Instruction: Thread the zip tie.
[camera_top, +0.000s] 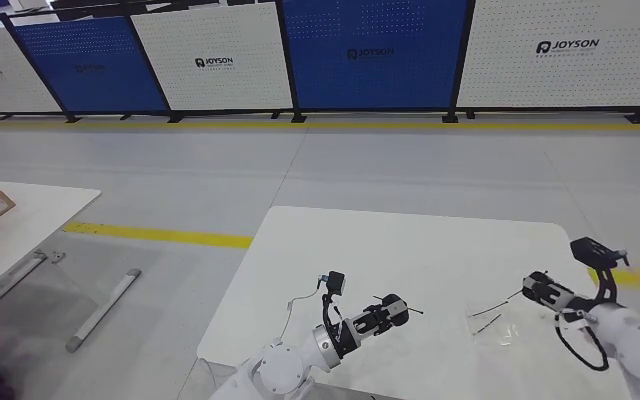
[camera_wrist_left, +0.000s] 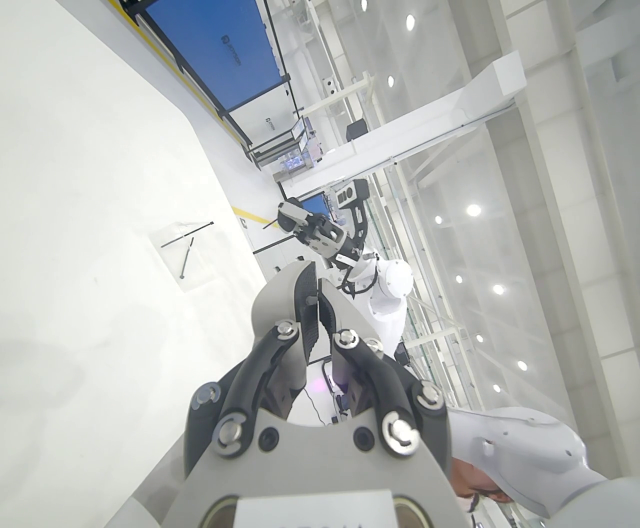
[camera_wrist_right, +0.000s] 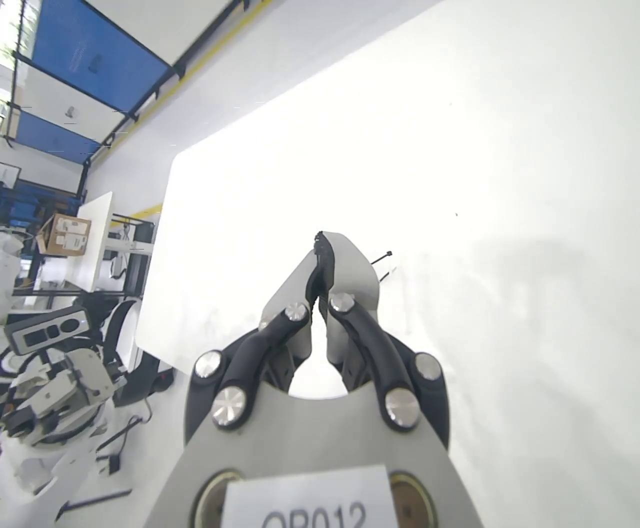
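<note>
1. The left gripper (camera_top: 392, 314) hangs above the near part of the table (camera_top: 400, 240). Its jaws are clamped on a thin black zip tie (camera_top: 414, 310). They hold the strap near its middle, so a piece sticks out on each side of the jaws. I judge that this grip leaves an end free to be offered for threading.
2. Ahead of these jaws, between the two grippers, a clear plastic bag (camera_top: 495, 328) lies flat on the table. Two spare ties (camera_wrist_left: 187, 233) lie on it, and neither gripper touches them. Probably they wait there as stock.
3. The right gripper (camera_top: 532, 287) hangs beyond the bag, well apart from the left jaws and turned toward them. Its jaws are pressed together. In the left wrist view a short dark strip (camera_wrist_left: 270, 225) sticks out at their tip. It may be another tie, but I cannot tell if the jaws really hold it.
4. The threading seems not yet begun, because the two pairs of jaws are far from each other. The next move calls for bringing them close and aiming the thin tail at the small head opening. The strap looks flexible, so it may bend away or slip.
</note>
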